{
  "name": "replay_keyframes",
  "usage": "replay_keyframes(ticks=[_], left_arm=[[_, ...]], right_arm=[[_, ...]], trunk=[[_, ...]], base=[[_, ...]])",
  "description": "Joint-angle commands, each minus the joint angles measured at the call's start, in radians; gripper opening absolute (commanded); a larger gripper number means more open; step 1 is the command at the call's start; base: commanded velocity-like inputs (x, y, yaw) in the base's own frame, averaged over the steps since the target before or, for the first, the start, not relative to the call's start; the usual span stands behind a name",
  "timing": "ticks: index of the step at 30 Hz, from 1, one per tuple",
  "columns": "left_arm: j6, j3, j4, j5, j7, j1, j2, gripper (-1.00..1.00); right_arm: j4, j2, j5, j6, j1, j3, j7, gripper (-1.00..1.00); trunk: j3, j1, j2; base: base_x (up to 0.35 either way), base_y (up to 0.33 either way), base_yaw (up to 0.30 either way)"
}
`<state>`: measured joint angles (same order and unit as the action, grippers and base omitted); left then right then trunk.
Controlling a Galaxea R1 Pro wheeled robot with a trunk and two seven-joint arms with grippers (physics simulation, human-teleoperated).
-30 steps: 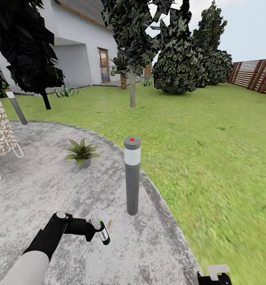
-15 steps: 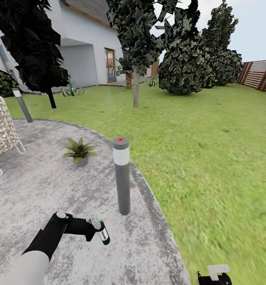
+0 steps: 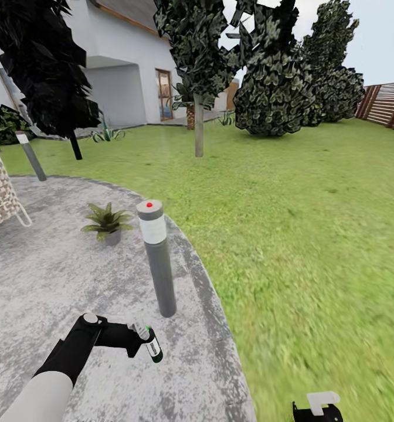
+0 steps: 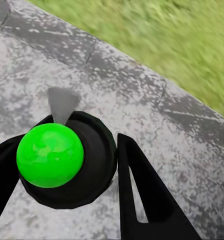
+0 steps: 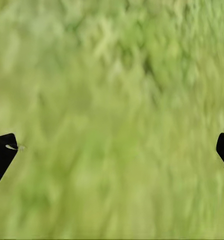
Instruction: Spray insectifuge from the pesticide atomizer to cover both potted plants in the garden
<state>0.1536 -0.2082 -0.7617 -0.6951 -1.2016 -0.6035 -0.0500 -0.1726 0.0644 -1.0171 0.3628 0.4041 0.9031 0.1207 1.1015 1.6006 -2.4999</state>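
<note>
A potted plant [image 3: 106, 223] and a grey post lamp [image 3: 156, 258] are standing on the round paving [image 3: 56, 281], lawn [image 3: 302, 234] lying beside it.

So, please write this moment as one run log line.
left gripper: holds pesticide atomizer | right gripper: open over lawn | potted plant: ahead

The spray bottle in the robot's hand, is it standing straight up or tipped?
Straight up. In the head view the pesticide atomizer is upright in the left gripper, its greyish top toward the gripper and its dark base down toward the paving.

Flat, bright daylight falls evenly with barely any shadows or glare, while the lawn [image 3: 314, 246] smears into blur, heaviest in the right wrist view.
</note>
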Motion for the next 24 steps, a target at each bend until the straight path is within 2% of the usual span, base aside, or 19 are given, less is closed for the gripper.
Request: replay_keyframes(ticks=[1, 10, 24], left_arm=[[0.010, -0.004, -0.002, -0.004, -0.007, -0.001, 0.001, -1.00], [0.010, -0.004, -0.001, -0.004, -0.007, -0.001, 0.001, -1.00], [0.010, -0.004, -0.001, -0.005, -0.007, -0.001, 0.002, -1.00]], right_arm=[[0.002, 0.000, -0.011, 0.004, 0.001, 0.007, 0.005, 1.00], [0.002, 0.000, -0.011, 0.004, 0.001, 0.007, 0.005, 1.00], [0.001, 0.002, -0.011, 0.004, 0.001, 0.007, 0.006, 1.00]], trunk=[[0.001, 0.000, 0.000], [0.001, 0.000, 0.000], [0.001, 0.000, 0.000]], base=[[0.000, -0.311, 0.082], [0.047, -0.311, 0.082], [0.082, -0.311, 0.003]])
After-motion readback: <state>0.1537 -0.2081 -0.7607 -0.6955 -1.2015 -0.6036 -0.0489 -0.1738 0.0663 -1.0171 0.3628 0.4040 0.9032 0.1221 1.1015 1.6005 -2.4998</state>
